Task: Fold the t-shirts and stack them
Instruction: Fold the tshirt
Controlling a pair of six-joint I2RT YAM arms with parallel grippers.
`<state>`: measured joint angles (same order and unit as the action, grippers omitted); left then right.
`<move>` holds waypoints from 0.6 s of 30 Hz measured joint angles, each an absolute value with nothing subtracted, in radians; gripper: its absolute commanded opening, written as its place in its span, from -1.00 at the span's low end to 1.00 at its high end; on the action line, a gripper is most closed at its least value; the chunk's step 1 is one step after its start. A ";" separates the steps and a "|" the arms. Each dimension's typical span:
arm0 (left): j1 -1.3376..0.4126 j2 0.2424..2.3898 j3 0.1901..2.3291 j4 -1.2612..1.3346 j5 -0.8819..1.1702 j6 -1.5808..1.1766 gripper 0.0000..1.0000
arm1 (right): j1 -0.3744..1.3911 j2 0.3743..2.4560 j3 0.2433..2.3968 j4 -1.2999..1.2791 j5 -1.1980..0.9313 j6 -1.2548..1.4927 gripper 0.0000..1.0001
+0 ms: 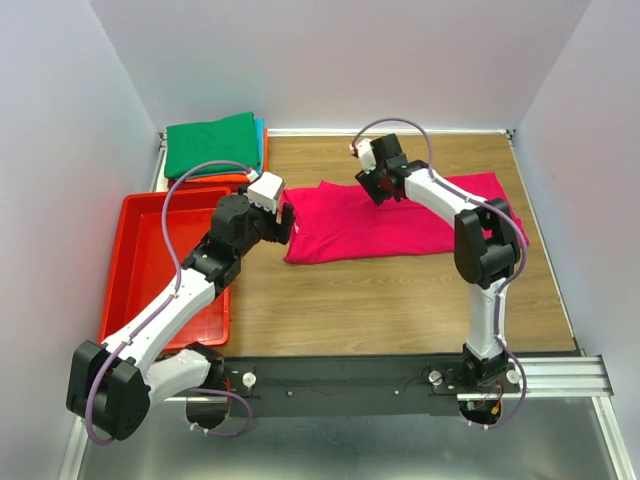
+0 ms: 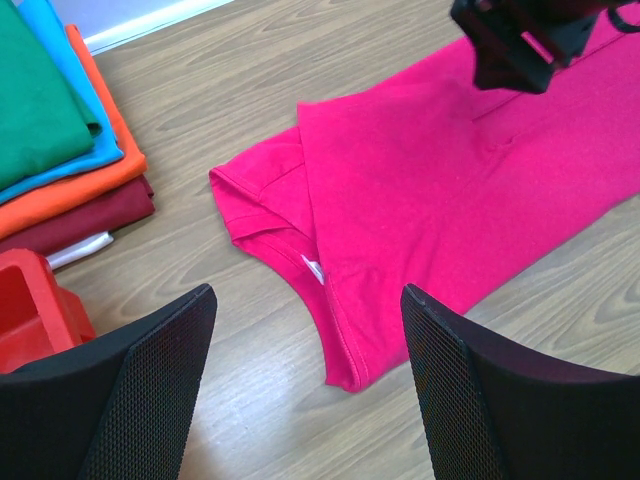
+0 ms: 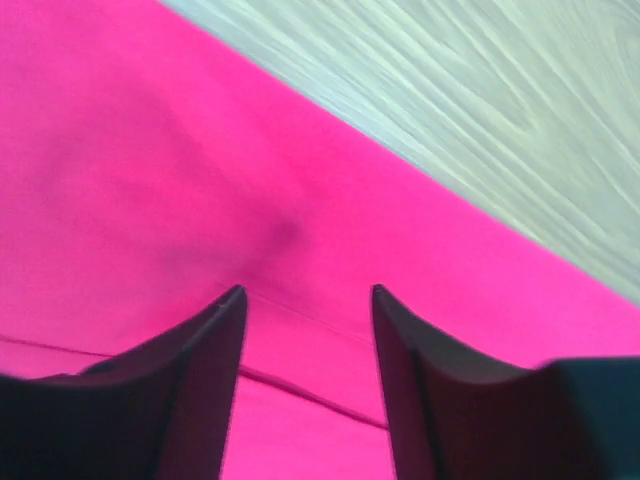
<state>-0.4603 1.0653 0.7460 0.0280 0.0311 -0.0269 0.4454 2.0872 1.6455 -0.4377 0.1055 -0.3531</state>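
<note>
A magenta-pink t-shirt [image 1: 400,225] lies partly folded across the wooden table, its collar end toward the left. My left gripper [image 1: 290,222] hovers open just off that collar end; in the left wrist view the collar and a folded corner of the t-shirt [image 2: 450,200] lie beyond the wide-apart left gripper [image 2: 308,292]. My right gripper [image 1: 375,190] is low over the t-shirt's far edge. In the right wrist view the right gripper [image 3: 308,290] stands open over the cloth [image 3: 150,150], a hem line running between its fingers. Folded t-shirts [image 1: 213,145] are stacked at the back left, green on top.
A red plastic tray [image 1: 140,260] sits at the left, under the left arm. The stack [image 2: 35,100] shows green, teal-blue, orange and dark red layers beside the tray's corner [image 2: 25,300]. White walls close in the table on three sides.
</note>
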 measured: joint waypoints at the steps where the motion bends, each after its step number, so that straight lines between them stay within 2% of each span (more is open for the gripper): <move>1: -0.460 1.065 0.746 0.028 0.031 -0.027 0.63 | 0.432 2.083 1.635 -0.435 0.120 -0.350 0.31; 6: -0.460 1.066 0.746 0.028 0.031 -0.027 0.63 | 0.412 2.056 1.593 -0.433 0.125 -0.339 0.40; 10: -0.460 1.066 0.746 0.028 0.032 -0.027 0.64 | 0.410 1.966 1.517 -0.444 -0.018 -0.427 0.44; 16: -0.459 1.103 0.746 0.048 0.071 -0.079 0.61 | 0.411 1.687 1.253 -0.518 -0.291 -0.831 0.53; 18: -0.457 1.146 0.746 0.054 0.104 -0.149 0.49 | 0.411 1.628 1.171 -0.538 -0.321 -0.941 0.53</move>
<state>-0.4568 1.1458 0.7460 0.0544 0.1040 -0.1486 0.4110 1.6276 1.1713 -0.5385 -0.3206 -0.9405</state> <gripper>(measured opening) 0.806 0.758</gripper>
